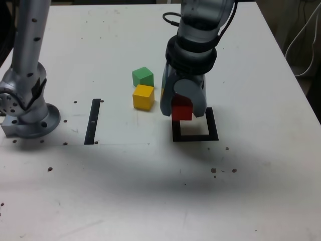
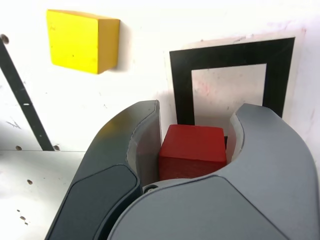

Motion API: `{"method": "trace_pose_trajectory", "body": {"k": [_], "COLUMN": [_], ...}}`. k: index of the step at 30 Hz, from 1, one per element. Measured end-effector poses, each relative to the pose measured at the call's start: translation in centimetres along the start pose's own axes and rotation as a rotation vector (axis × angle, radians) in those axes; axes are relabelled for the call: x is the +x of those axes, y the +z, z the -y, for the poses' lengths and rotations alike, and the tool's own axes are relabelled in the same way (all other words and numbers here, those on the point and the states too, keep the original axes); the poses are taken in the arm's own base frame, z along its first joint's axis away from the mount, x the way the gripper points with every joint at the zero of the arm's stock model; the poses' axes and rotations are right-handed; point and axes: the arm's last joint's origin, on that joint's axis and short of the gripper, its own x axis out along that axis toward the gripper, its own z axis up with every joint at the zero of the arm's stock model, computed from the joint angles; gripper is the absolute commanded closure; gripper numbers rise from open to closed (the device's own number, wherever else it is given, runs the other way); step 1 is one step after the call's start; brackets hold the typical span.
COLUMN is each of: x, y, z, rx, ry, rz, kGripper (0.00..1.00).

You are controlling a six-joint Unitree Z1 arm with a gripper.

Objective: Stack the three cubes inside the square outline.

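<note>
1. My gripper (image 1: 182,108) is clamped on the red cube (image 1: 181,111), poised over the far edge of the square outline (image 1: 195,136); nothing is stacked yet.
2. The yellow cube (image 1: 143,97) and green cube (image 1: 143,77) wait on the worktop (image 1: 261,165), beside my gripper.
3. The red cube has no long axis; its faces look roughly square with the outline.

gripper (image 2: 192,150): jaws clamped on red cube (image 2: 192,150) | square outline (image 2: 181,85): just beyond cube, white centre bare | yellow cube (image 2: 80,40): apart, beside black strip (image 2: 22,100)
</note>
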Motion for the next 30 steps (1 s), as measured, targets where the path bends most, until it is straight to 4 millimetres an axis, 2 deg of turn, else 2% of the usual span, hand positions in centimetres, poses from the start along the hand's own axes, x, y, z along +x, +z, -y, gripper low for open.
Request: {"method": "trace_pose_trajectory", "body": {"k": [8, 19, 22, 26, 30], "x": [1.3, 2.6, 2.8, 2.8, 3.2], "y": [1.5, 2.6, 2.8, 2.8, 2.9], "z": [0.2, -0.3, -0.4, -0.3, -0.2], "rx": [-0.001, -0.004, -0.007, -0.007, -0.001], "ry": [-0.005, 0.016, 0.017, 0.009, 0.003], "rz": [-0.012, -0.017, -0.014, -0.012, -0.024], "kGripper": [0.74, 0.71, 0.63, 0.43, 0.31]}}
